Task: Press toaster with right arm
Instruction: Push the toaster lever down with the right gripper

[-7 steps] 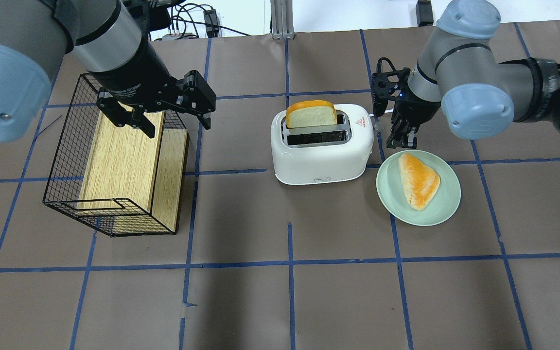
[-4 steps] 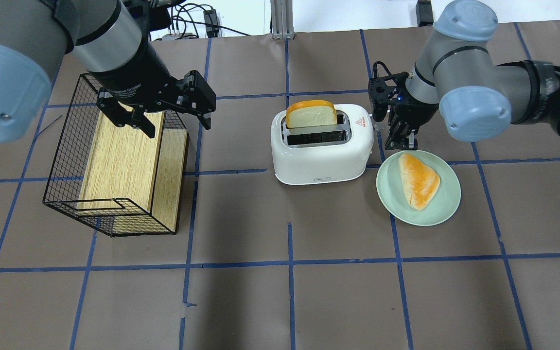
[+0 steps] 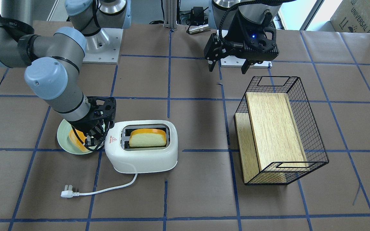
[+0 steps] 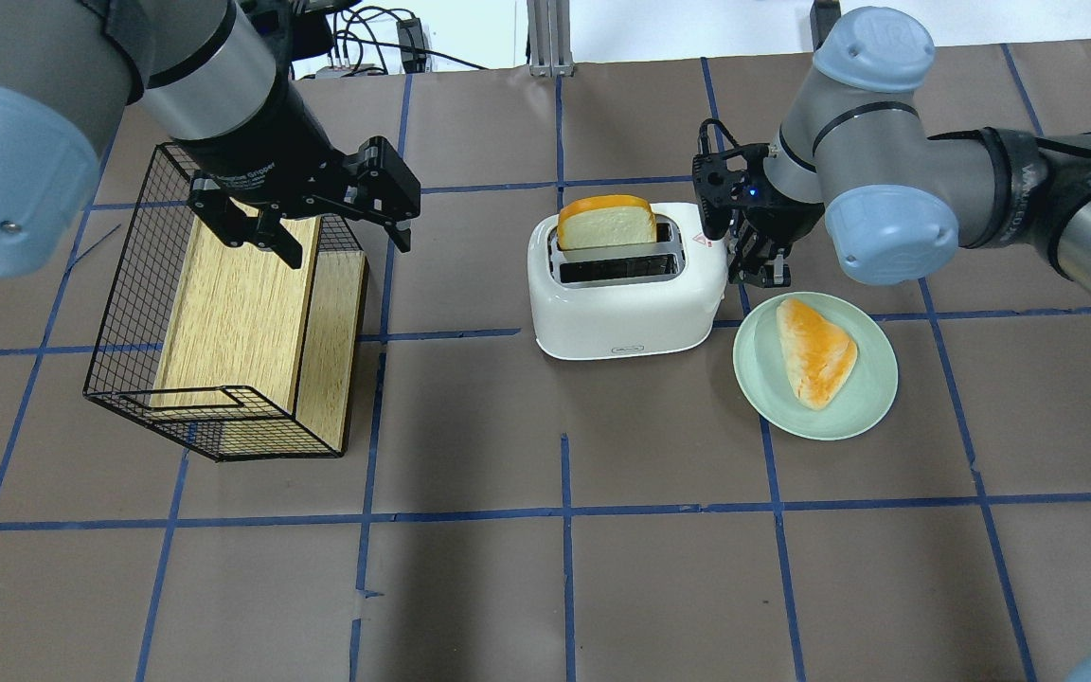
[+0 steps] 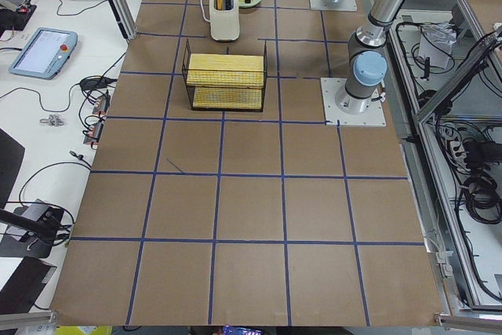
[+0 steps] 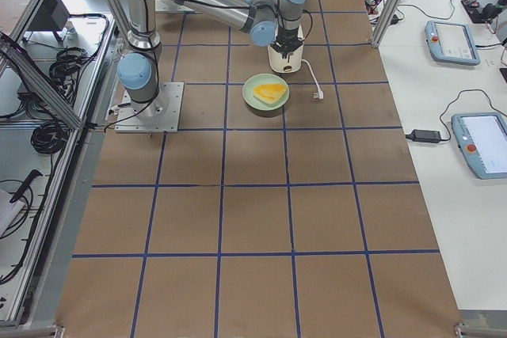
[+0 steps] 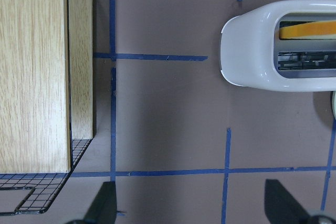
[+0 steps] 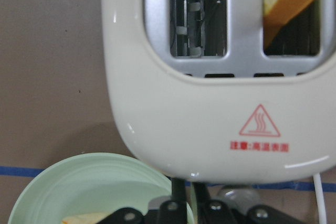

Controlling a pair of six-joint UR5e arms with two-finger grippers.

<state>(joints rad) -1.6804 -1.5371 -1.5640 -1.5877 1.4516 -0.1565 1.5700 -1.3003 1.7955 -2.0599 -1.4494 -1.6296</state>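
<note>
The white toaster [image 4: 626, 303] stands mid-table with a bread slice [image 4: 607, 223] upright in its far slot; it also shows in the front view [image 3: 143, 160] and fills the right wrist view [image 8: 210, 124]. My right gripper [image 4: 760, 272] is shut and empty. It points down right at the toaster's end below the red triangle label [image 8: 259, 121], above the plate's edge. In the right wrist view its fingertips [image 8: 178, 195] sit against the toaster's end, with the grey knob [image 8: 233, 195] half hidden behind them. My left gripper [image 4: 347, 248] is open and empty above bare table between the basket and the toaster.
A pale green plate [image 4: 872, 403] with a triangular bread piece [image 4: 815, 350] lies right beside the toaster. A black wire basket [image 4: 124, 284] holding a wooden block [image 4: 233, 303] stands at the left. The toaster's white cord and plug [image 3: 66, 194] trail on the operators' side.
My right gripper has moved slightly left at the toaster's end. The left arm, toaster and bread have not moved.
</note>
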